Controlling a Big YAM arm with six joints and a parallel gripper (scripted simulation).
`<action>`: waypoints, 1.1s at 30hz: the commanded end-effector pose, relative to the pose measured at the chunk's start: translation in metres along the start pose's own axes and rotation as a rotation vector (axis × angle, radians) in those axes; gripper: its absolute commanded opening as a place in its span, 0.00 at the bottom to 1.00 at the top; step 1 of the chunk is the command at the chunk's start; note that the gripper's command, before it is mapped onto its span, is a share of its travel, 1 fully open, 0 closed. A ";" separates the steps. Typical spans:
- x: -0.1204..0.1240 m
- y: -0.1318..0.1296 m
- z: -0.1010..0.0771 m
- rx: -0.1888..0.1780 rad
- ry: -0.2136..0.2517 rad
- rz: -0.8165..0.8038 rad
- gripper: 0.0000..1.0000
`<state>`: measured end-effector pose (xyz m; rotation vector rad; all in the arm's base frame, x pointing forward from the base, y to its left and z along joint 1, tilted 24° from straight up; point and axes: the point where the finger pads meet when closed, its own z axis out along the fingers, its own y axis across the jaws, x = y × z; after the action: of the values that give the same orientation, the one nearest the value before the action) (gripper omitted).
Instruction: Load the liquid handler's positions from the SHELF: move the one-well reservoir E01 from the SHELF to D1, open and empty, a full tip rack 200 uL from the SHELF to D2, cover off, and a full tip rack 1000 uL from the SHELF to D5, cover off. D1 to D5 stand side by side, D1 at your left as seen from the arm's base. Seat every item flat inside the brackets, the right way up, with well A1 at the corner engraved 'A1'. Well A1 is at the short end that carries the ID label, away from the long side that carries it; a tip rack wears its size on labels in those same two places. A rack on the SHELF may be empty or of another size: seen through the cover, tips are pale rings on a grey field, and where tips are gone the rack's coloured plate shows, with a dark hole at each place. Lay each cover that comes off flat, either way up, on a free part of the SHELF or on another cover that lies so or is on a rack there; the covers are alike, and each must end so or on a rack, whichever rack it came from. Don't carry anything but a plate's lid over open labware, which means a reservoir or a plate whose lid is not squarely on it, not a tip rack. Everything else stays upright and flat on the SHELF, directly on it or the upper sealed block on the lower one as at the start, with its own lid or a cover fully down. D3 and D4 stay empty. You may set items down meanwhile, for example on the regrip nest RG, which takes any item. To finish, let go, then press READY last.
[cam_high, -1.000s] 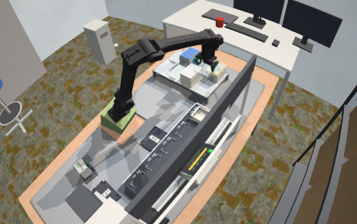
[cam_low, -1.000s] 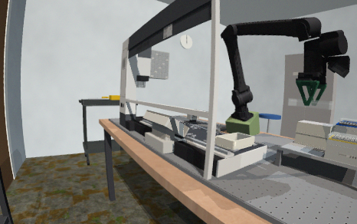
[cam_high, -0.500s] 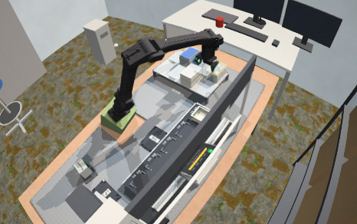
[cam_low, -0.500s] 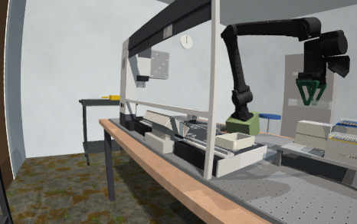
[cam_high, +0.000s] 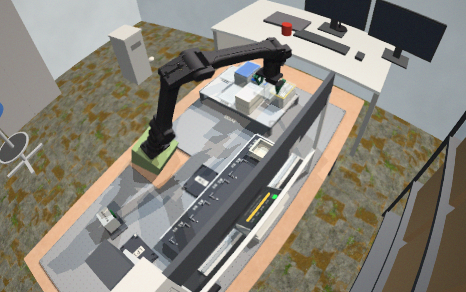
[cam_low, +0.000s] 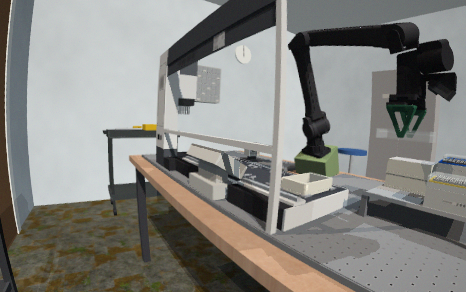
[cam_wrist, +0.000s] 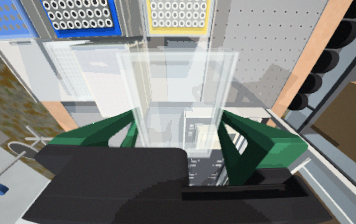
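Green pincer (cam_low: 406, 121) hangs high in open air above the grey raised shelf (cam_high: 218, 99), wide jaws filled by a clear plastic cover (cam_wrist: 177, 95). Below, white stacked blocks (cam_high: 248, 98) and a yellow tip rack (cam_wrist: 178, 15) crowd the shelf; the tall dark gantry beam (cam_high: 280, 150) walls off the far side.

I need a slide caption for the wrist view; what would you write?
Gripper shut on a clear cover, held above the shelf's blue rack and yellow rack.
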<state>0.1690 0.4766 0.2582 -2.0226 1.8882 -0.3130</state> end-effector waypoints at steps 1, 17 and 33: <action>-0.011 -0.008 -0.020 0.015 -0.048 0.018 0.00; -0.016 -0.011 -0.002 0.019 -0.059 0.015 0.00; -0.007 -0.003 0.032 0.009 -0.030 0.002 0.00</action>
<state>0.1849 0.4818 0.2230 -2.0087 1.8994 -0.3142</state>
